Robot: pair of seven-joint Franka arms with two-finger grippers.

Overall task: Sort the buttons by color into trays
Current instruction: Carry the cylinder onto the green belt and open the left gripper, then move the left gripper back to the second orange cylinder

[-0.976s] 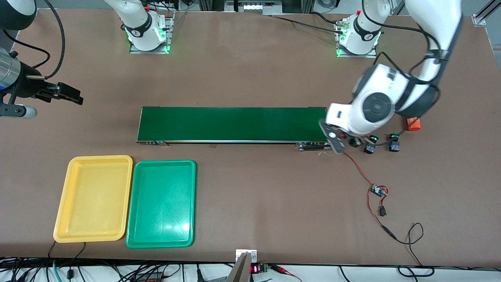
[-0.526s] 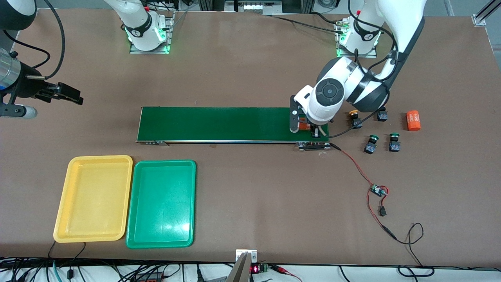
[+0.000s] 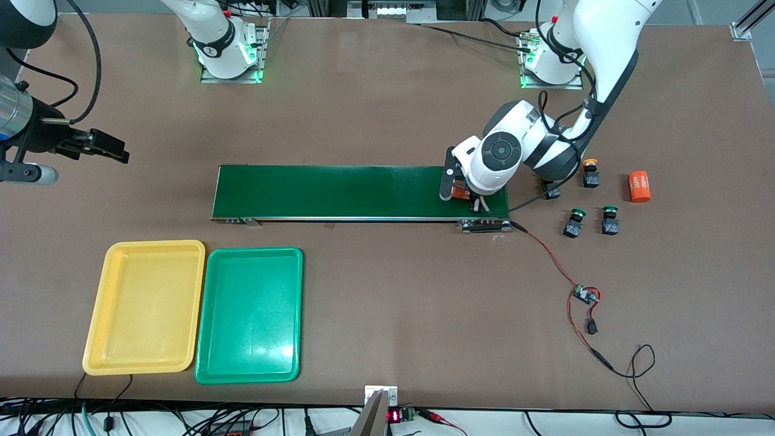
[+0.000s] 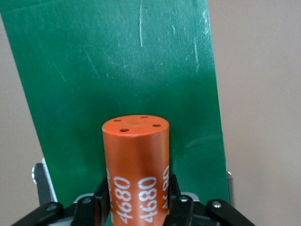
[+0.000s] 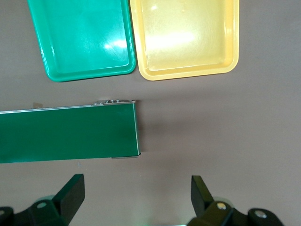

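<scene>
The left gripper (image 3: 469,197) hangs over the belt (image 3: 339,192) at the left arm's end, its fingers (image 4: 106,188) closed on an orange cylinder (image 4: 136,165) printed "4680", which stands out lengthwise over the green belt surface in the left wrist view. The right gripper (image 3: 109,145) waits in the air over bare table at the right arm's end, its fingers (image 5: 70,193) spread wide with nothing between them. Four buttons sit on the table past the belt's end toward the left arm's side: a yellow button (image 3: 591,172) stands upright, another button (image 3: 552,192) lies mostly hidden under the left arm so its cap colour cannot be told, and two green buttons (image 3: 574,222) (image 3: 610,220) stand side by side nearer the front camera. A second orange cylinder (image 3: 639,186) lies on its side just beside the yellow button, toward the table's edge. The yellow tray (image 3: 145,306) and the green tray (image 3: 249,315) lie side by side, edges nearly touching, nearer the camera than the belt and toward the right arm's end; both hold nothing.
</scene>
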